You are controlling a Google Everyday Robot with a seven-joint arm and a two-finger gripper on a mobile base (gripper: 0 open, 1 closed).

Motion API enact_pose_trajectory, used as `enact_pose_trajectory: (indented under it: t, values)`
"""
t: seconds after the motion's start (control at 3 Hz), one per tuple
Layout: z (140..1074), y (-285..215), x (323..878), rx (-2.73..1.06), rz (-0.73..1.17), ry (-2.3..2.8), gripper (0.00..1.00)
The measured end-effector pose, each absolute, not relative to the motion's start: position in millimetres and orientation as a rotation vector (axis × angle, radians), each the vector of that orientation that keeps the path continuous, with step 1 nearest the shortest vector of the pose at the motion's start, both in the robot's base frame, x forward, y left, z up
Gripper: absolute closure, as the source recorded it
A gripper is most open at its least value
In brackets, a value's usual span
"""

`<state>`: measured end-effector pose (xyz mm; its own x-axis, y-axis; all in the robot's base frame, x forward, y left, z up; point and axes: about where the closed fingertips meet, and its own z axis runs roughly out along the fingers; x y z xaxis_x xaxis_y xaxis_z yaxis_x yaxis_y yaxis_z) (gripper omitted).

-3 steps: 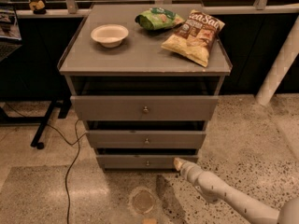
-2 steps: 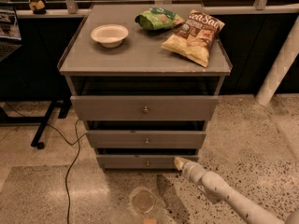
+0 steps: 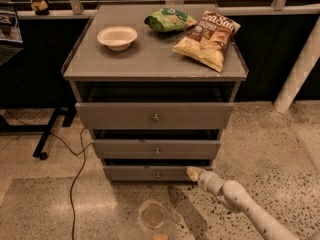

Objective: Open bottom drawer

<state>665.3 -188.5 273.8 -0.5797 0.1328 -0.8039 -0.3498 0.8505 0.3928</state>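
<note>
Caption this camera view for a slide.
Gripper at the right end of the cabinet's bottom drawer; bowl, green bag, chips bag on top.

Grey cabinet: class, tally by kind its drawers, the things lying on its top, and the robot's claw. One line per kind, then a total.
Drawers: 3 (top drawer, middle drawer, bottom drawer)
Bowls: 1 (bowl)
Snack bags: 2 (green bag, yellow chip bag)
Claws: 1 (claw, low at the bottom drawer's right end)
Total: 7

tool [image 3: 192, 173] before bottom drawer [image 3: 132, 173], right of knob [image 3: 158, 174] | bowl [image 3: 117, 36] left of chip bag [image 3: 207, 39] on cabinet [image 3: 150, 61]
</note>
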Motion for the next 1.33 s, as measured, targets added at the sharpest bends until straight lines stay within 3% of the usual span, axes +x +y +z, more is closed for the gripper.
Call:
enact_pose_trajectory:
  t: [1.33]
  values:
    - [237.5, -187.1, 691.5, -0.170, 0.529, 2.072, 1.00]
